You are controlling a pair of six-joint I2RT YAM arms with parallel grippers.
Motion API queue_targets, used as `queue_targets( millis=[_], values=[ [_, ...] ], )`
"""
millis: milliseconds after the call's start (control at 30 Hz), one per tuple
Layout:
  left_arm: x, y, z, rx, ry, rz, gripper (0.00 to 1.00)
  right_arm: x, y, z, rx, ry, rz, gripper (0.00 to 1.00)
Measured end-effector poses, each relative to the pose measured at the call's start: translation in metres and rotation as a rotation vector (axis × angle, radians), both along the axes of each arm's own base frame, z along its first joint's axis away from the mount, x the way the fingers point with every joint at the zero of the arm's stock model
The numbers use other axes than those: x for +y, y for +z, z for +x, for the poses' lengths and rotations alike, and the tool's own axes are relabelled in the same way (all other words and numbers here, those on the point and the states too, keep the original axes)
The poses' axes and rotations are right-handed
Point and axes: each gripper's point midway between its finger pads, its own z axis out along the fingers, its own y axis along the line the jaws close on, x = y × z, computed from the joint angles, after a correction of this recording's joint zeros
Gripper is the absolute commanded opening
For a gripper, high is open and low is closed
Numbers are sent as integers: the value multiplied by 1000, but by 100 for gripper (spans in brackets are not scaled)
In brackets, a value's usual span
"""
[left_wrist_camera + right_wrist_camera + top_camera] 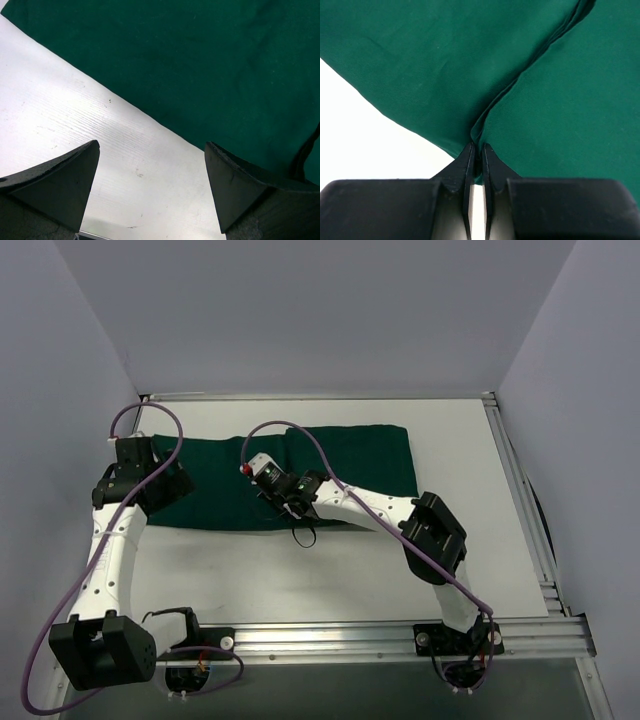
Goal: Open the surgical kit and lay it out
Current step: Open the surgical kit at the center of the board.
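The dark green cloth wrap [340, 465] lies spread across the back half of the table. My right gripper [283, 502] is shut on a folded edge of the cloth [485, 125] near its front edge; the fold runs up and away from the fingertips. My left gripper [165, 490] is open and empty at the cloth's left front corner, its fingers [60, 175] over bare table with the cloth [200, 60] just beyond. The wire-mesh tray, clamps and pouches are hidden or out of view.
The white table [300, 570] has a metal rail along its near edge [330, 638] and right side [520, 490]. Grey walls close in the back and sides. A purple cable loops above the right arm [300, 430].
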Motion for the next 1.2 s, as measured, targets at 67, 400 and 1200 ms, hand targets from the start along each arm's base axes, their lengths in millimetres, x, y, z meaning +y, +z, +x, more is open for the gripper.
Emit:
queue_targets(
  millis=[67, 400, 1200],
  values=[
    [0, -2, -1, 4, 0, -1, 95, 0, 4, 0, 2, 0, 2, 4],
    [-1, -8, 0, 12, -2, -5, 95, -5, 9, 4, 14, -11, 18, 0],
    [-26, -60, -7, 51, -40, -100, 95, -518, 118, 107, -375, -1374, -230, 0]
  ],
)
